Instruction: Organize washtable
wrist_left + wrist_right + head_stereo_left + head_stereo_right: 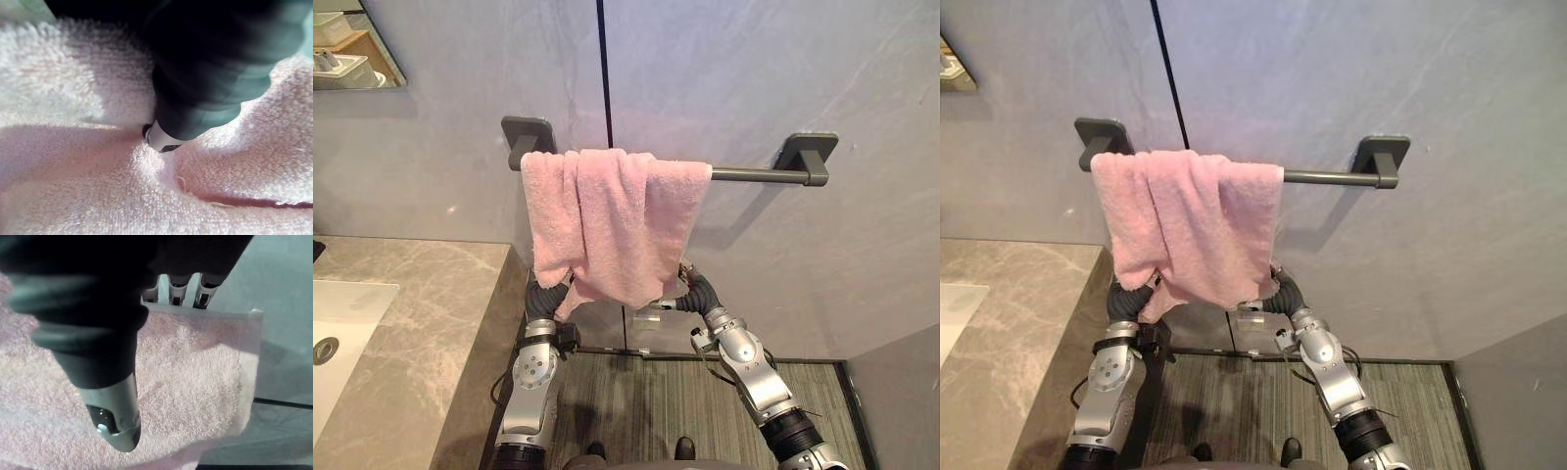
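Reaching up beneath the rail [759, 175], both arms are working on the pink towel [607, 220]. It is hanging over the rail's left end, bunched and folded on itself, with its lower hem sagging unevenly below the rail.

The left hand [164, 139] is pressing into the terry from behind, buried in a fold, and I cannot tell whether it is gripping or just pushing. The right hand [115, 416] is sitting at the towel's right edge with the cloth lying against it. Whether it is closing on that edge, I cannot tell either.

I am judging this step as spreading the towel flat. The right hand should be drawing its edge along the rail toward the bare right end. The left should be steadying the other side so the cloth is not sliding off.

Room is looking generous toward the rail's right bracket. Below the rail and to its left, the counter [421, 323] edge is sitting close beside the left arm, so that side is offering little slack.
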Controlling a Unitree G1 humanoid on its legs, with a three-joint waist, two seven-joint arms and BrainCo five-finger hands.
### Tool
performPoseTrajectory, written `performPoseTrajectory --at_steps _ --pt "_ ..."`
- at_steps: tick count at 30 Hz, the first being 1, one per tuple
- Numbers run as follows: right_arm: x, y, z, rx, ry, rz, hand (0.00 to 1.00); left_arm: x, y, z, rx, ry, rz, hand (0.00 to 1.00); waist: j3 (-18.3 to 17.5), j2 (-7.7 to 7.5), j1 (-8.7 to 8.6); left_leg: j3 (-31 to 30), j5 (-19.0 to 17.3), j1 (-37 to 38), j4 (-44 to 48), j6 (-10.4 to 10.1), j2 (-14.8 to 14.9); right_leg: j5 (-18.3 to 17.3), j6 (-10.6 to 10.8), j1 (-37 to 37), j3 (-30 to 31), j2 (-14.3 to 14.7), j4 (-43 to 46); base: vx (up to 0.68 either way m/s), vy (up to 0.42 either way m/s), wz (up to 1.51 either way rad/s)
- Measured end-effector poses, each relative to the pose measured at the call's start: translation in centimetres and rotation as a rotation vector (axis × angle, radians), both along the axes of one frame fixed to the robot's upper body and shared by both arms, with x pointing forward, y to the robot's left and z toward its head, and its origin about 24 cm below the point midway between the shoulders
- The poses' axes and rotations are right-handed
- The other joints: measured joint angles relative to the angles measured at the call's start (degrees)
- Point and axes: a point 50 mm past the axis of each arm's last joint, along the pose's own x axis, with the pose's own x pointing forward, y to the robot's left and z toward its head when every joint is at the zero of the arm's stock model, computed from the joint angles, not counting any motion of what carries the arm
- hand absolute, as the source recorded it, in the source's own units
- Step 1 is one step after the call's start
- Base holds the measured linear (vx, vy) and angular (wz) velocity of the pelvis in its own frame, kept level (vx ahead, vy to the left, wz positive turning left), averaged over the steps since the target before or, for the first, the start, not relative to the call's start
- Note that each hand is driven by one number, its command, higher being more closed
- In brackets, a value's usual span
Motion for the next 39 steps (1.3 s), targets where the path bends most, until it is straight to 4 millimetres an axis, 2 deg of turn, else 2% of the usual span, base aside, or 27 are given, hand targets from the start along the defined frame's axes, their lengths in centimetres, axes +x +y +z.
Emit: performPoseTrajectory --at_steps 26,30,39 --pt "0.6 0.4 0.4 0.011 -0.012 -0.001 1.0 0.1 -0.2 0.1 0.004 -0.004 -0.02 1.0 -0.27 -0.62 0.05 -0.28 0.08 0.21 0.03 -0.08 0.01 0.0 0.0 0.44 -0.04 0.02 0.0 0.0 0.0 0.0" --pt "0.8 0.0 0.5 0.016 -0.013 -0.02 1.0 0.1 -0.2 0.1 0.004 -0.004 -0.021 1.0 -0.68 -1.26 0.01 -0.25 0.08 0.4 0.04 -0.09 0.02 0.0 0.0 0.6 -0.03 0.01 0.0 0.0 0.0 0.0" --pt "1.0 -1.3 0.6 0.048 -0.01 -0.082 1.0 0.1 0.0 0.1 0.011 -0.004 -0.023 1.0 -0.71 -1.32 -0.11 -0.12 0.08 0.92 -0.01 -0.09 0.05 -0.01 -0.01 1.01 0.15 0.02 0.0 0.0 0.0 0.0"
